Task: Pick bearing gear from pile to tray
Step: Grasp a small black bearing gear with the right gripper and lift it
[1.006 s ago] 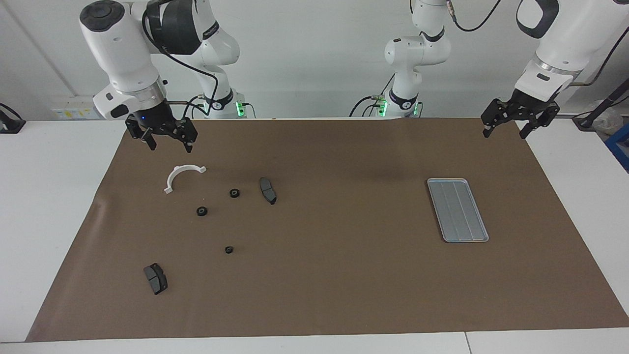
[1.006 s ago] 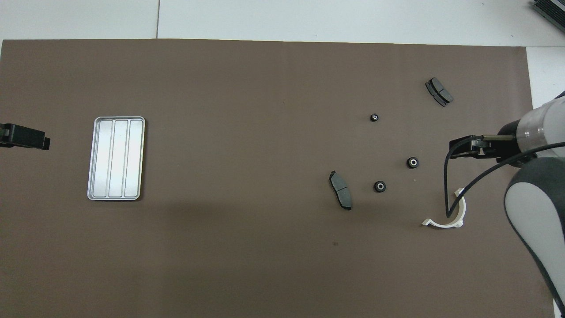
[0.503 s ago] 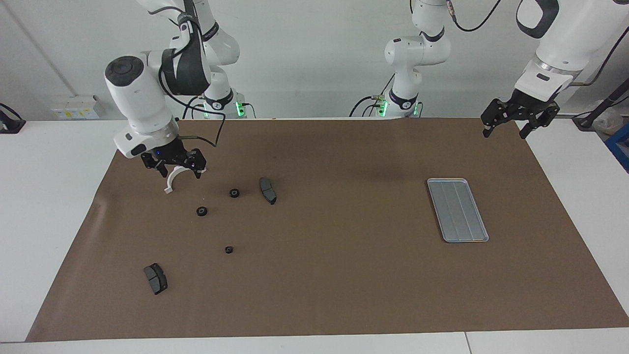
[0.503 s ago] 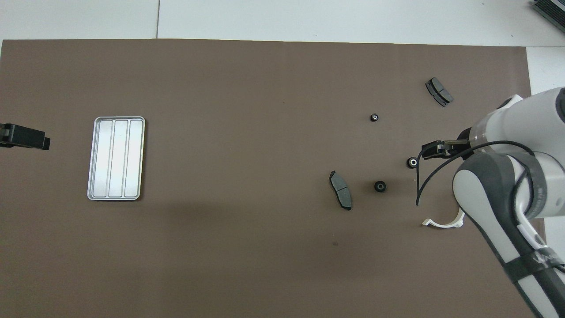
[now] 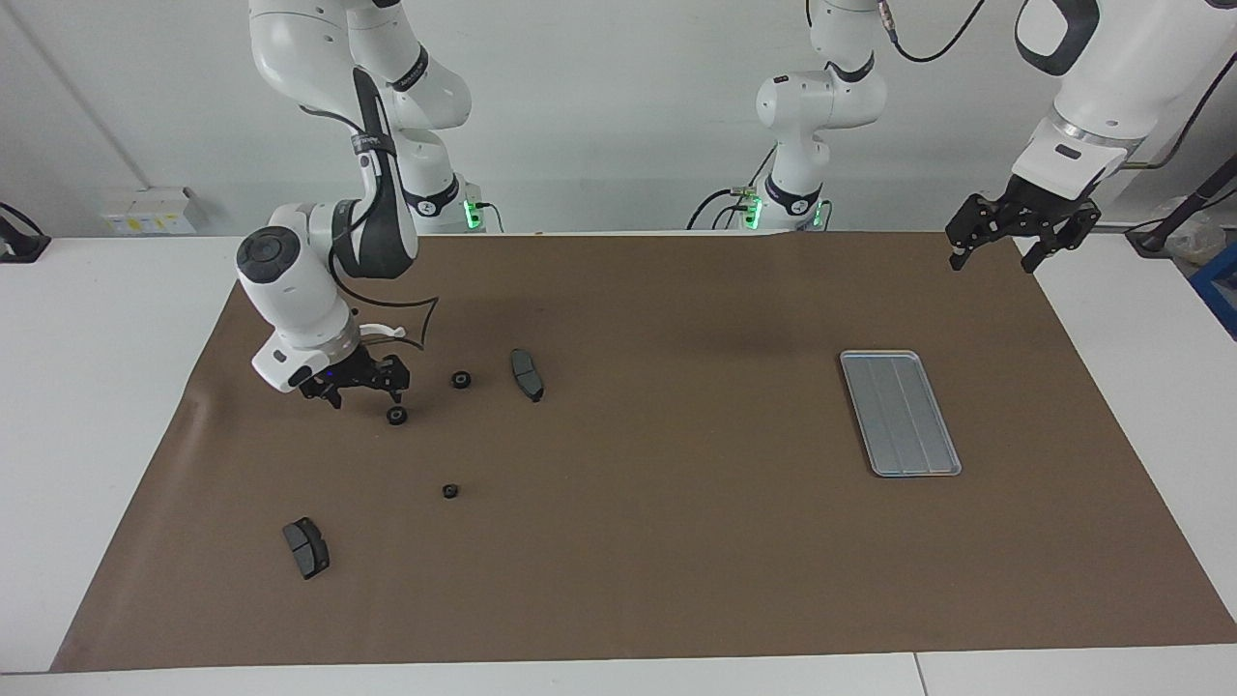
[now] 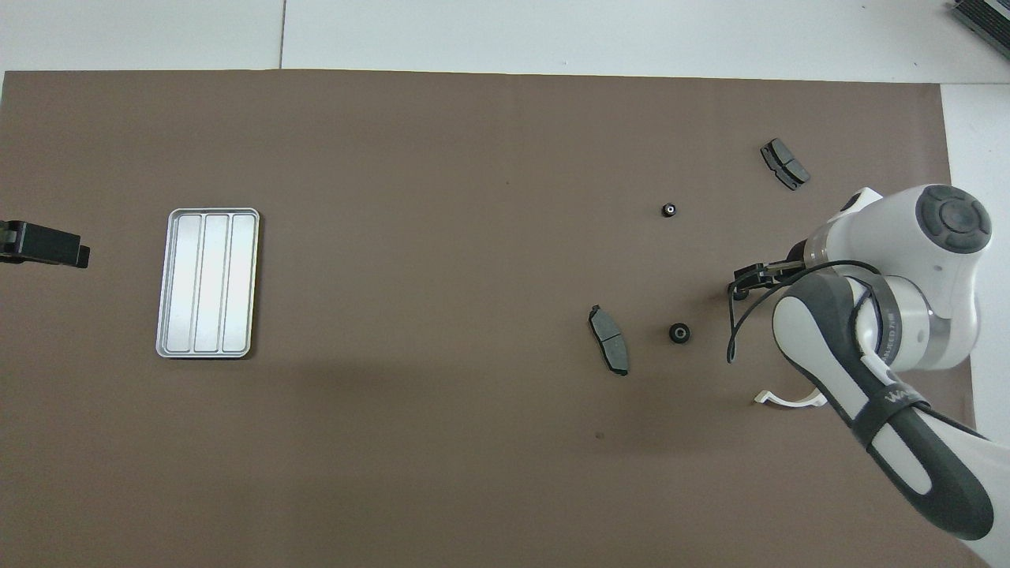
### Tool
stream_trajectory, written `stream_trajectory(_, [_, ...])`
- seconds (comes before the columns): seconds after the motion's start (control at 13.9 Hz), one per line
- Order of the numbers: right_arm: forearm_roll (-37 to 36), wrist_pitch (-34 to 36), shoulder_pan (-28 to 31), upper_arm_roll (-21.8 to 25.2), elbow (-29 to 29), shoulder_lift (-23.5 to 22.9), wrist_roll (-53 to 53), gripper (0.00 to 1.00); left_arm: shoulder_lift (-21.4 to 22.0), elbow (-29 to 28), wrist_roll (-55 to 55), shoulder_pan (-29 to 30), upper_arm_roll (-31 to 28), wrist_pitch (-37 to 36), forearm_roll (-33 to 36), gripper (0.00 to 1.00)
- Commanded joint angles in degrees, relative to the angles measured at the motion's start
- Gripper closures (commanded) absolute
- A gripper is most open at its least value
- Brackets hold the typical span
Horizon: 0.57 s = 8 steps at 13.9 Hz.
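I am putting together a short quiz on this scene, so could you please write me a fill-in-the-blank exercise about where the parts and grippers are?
1. The tray holds ____ parts.
2. The number of black rings on the brown mat is ____.
3. The right gripper hangs low over the ____ arm's end of the table.
4. The left gripper waits, and its fingers are ____.

Missing words: no; three; right; open

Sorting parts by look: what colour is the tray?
Silver-grey tray with lengthwise grooves, clearest in the overhead view.
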<state>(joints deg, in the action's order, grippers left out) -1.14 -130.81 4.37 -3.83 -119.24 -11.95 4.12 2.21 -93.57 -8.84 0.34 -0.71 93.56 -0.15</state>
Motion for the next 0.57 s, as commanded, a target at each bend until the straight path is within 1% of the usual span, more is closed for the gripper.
stream_trajectory(0.0, [1.14,-4.18,0.02,-0.39,-1.34,-1.23,1.86,0.0,1.83,-2.06,0.4,-0.25,-0.09,-0.05,1.11,0.0])
stream_trajectory(0.14, [1.05,-6.47,-0.07,-0.39,-2.31,-2.02,1.85,0.0,1.83,-2.06,0.4,-0.25,-0.09,-0.05,1.11,0.0])
stream_trajectory(0.36, [1.05,-6.74,-0.41,-0.48,-3.45,-2.29,1.59,0.0,1.83,-2.06,0.4,-0.25,-0.09,-0.05,1.11,0.0])
stream_trajectory(0.43, [1.14,-6.92,-0.5,-0.48,-3.55,-2.29,1.5,0.05,1.83,-2.06,0.4,-0.25,-0.09,-0.05,1.11,0.0])
stream_trajectory(0.5, [1.14,-7.09,-0.59,-0.56,-4.07,-2.12,0.72,0.08,1.83,-2.06,0.4,-0.25,-0.09,-0.13,1.11,0.0])
